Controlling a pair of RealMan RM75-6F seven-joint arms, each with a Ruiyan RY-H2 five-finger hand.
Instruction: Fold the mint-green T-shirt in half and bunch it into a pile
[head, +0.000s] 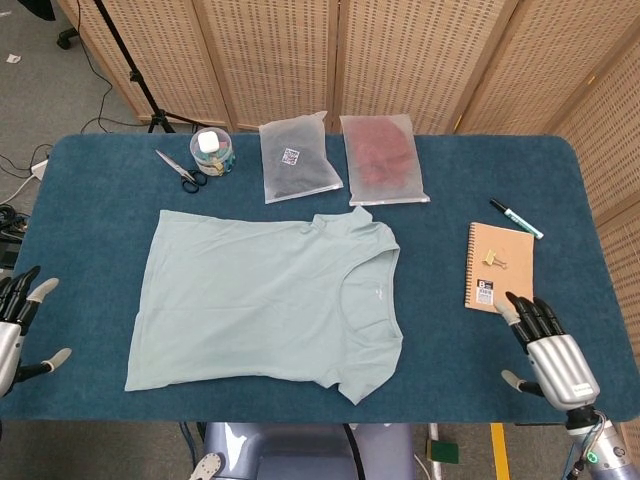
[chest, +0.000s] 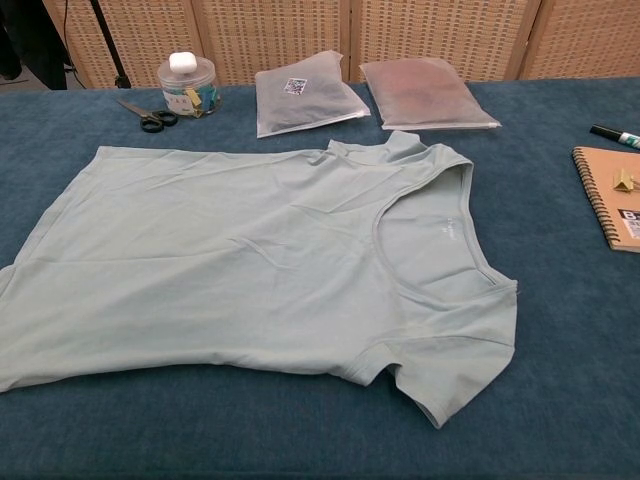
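Blue-covered desk carries the mint-green T-shirt, spread flat at its middle. Left robot hand and right robot hand hover at opposite edges, fingers spread, holding nothing.

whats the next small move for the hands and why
Probably bring the right hand in to the near sleeve of the mint-green T-shirt. The shirt lies flat and unfolded, and both the right hand and the left hand are open, apart from it.

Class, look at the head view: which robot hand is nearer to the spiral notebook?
Right. The right robot hand hovers just below the spiral notebook, fingers apart. The left robot hand sits at the table's opposite edge, beyond the T-shirt.
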